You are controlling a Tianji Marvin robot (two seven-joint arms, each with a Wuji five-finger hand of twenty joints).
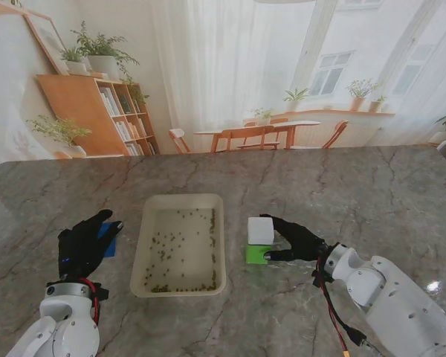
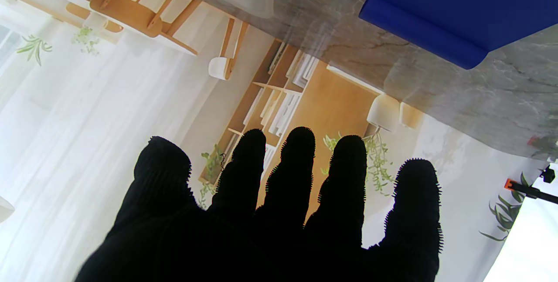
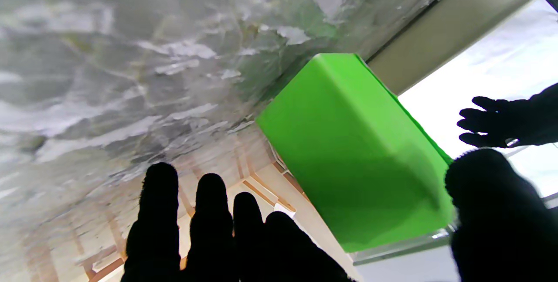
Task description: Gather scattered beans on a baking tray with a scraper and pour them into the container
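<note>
Two hands are hovering beside the tray point(image 1: 144, 216) of beans point(image 1: 180, 242). Left hand point(image 1: 85, 244) is spreading empty over the blue scraper point(image 1: 108, 239). Right hand point(image 1: 301, 239) is reaching open-fingered around the green container point(image 1: 257, 254), not clearly gripping.

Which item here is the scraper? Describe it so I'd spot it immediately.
Find the white tray of beans at the table's centre. On its left, partly under the open left robot hand, lies the scraper, a flat blue piece. It is the only blue thing; the container on the right is green and white.
</note>
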